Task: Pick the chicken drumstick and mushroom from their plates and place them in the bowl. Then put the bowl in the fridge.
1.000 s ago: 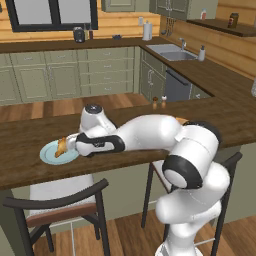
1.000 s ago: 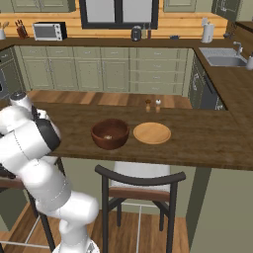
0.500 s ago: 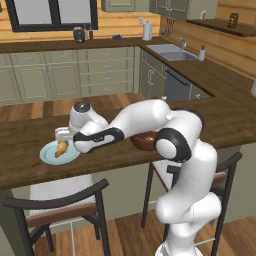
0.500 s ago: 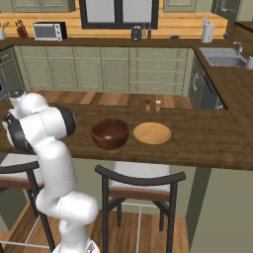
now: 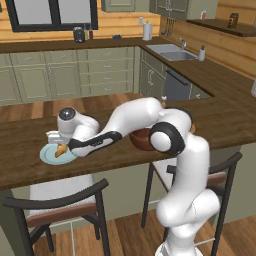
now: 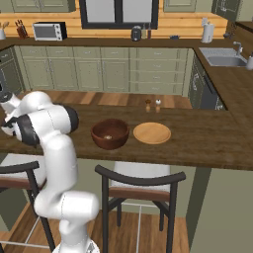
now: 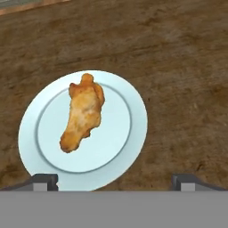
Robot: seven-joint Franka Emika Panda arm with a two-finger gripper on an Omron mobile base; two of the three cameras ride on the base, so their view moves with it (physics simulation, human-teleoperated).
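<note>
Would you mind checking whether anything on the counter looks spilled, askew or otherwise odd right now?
Nothing stands out. The chicken drumstick lies whole on the pale blue plate, the bowl sits upright beside the tan plate, and the open end effector hovers over the drumstick. No spills on the wooden counter.

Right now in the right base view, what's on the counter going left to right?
Robot arm → wooden bowl → tan plate. The two small shakers sit farther back, directly behind the tan plate, so their place in the order is unclear.
</note>
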